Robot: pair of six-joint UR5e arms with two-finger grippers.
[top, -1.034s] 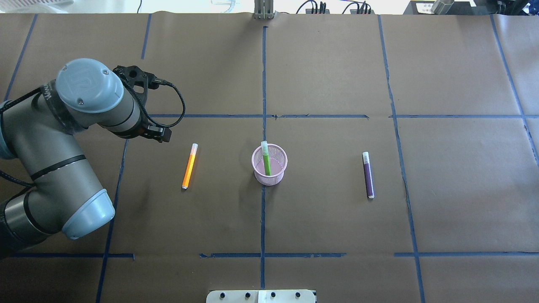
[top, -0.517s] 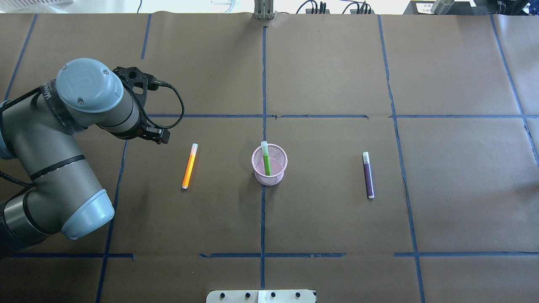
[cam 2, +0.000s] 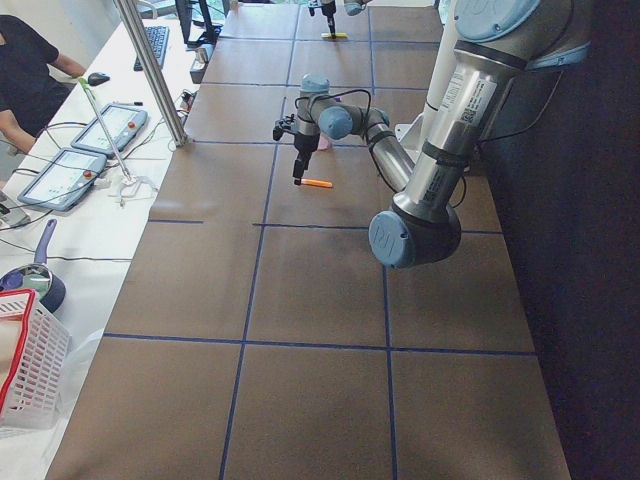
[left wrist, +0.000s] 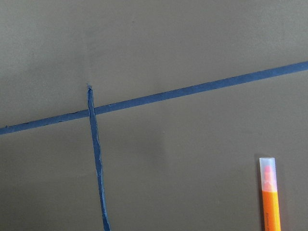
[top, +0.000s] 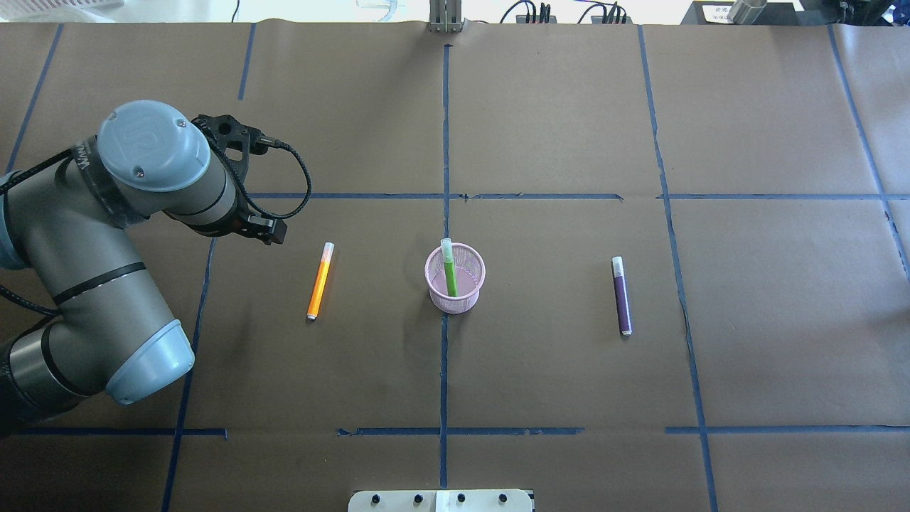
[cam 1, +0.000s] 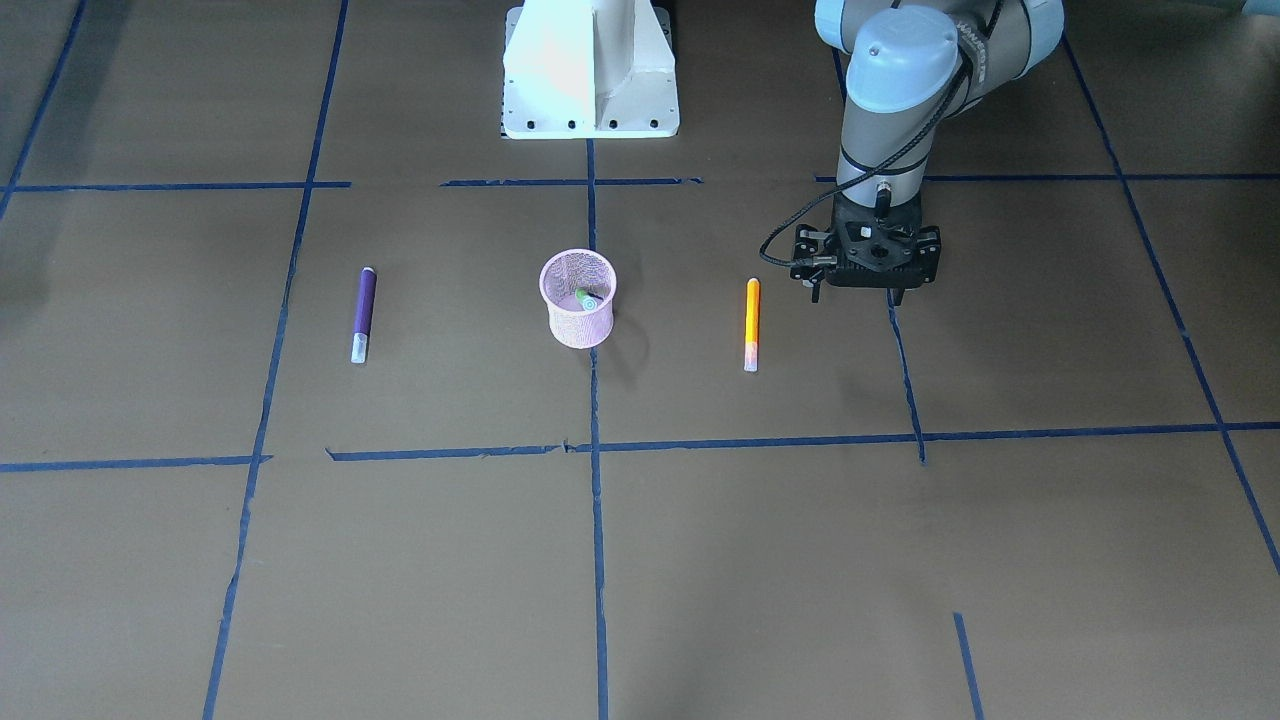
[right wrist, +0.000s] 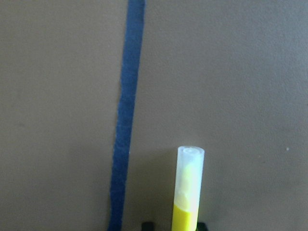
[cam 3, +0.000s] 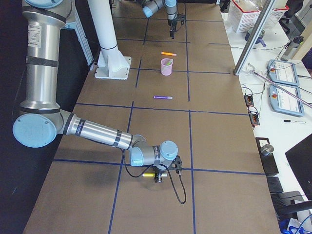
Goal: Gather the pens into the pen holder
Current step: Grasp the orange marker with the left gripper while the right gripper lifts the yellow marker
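Observation:
The pink mesh pen holder (top: 456, 297) (cam 1: 578, 322) stands at the table's middle with the green pen (top: 451, 274) (cam 1: 586, 298) upright inside it. The orange pen (top: 320, 281) (cam 1: 752, 322) (left wrist: 270, 197) lies flat to its left, the purple pen (top: 622, 295) (cam 1: 364, 308) flat to its right. My left gripper (cam 1: 855, 295) points down, open and empty, beside the orange pen and a little apart from it. My right gripper (cam 3: 158, 179) is far off at the table's right end. In the right wrist view its fingertips (right wrist: 148, 224) stand close on both sides of a yellow pen (right wrist: 188, 192).
Blue tape lines (top: 445, 142) divide the brown table cover. The robot's white base (cam 1: 590, 70) stands at the near edge. Teach pendants (cam 2: 95, 140) and a white basket (cam 2: 25, 370) sit on the side bench beyond the table.
My left arm has shifted only slightly. The pens and the holder have not moved.

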